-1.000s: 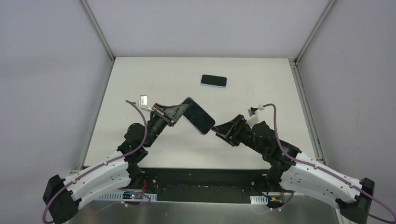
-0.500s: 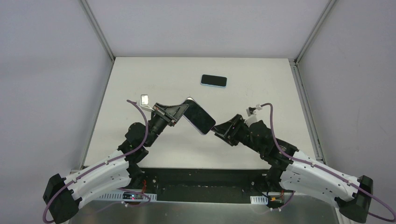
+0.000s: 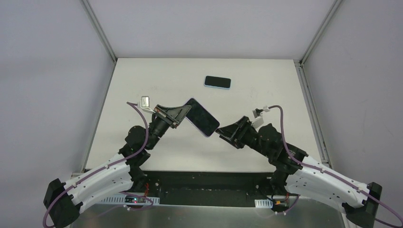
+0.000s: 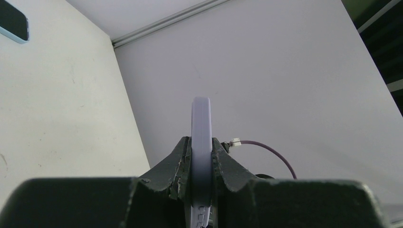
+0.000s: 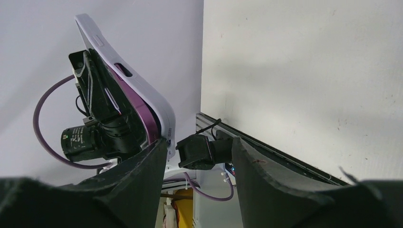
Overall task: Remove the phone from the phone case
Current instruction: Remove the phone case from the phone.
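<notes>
The phone (image 3: 203, 118), dark screen up, sits in a pale lavender phone case (image 5: 138, 90) and is held tilted above the table. My left gripper (image 3: 183, 113) is shut on its upper left end. In the left wrist view the case's edge (image 4: 201, 128) stands clamped between both fingers of that gripper (image 4: 201, 148). My right gripper (image 3: 220, 132) is open at the phone's lower right corner. In the right wrist view its left finger (image 5: 154, 159) lies against the case's corner, where the phone's purple edge (image 5: 144, 118) shows, and nothing sits between the jaws of this gripper (image 5: 199, 149).
A second phone in a light blue case (image 3: 217, 82) lies flat at the far middle of the white table (image 3: 266, 90), and also shows at the left wrist view's top left corner as a dark phone (image 4: 12, 21). Metal rails (image 3: 311, 109) edge the table.
The right gripper has shifted slightly at the phone's lower corner. The left gripper and the cased phone have stayed almost still.
</notes>
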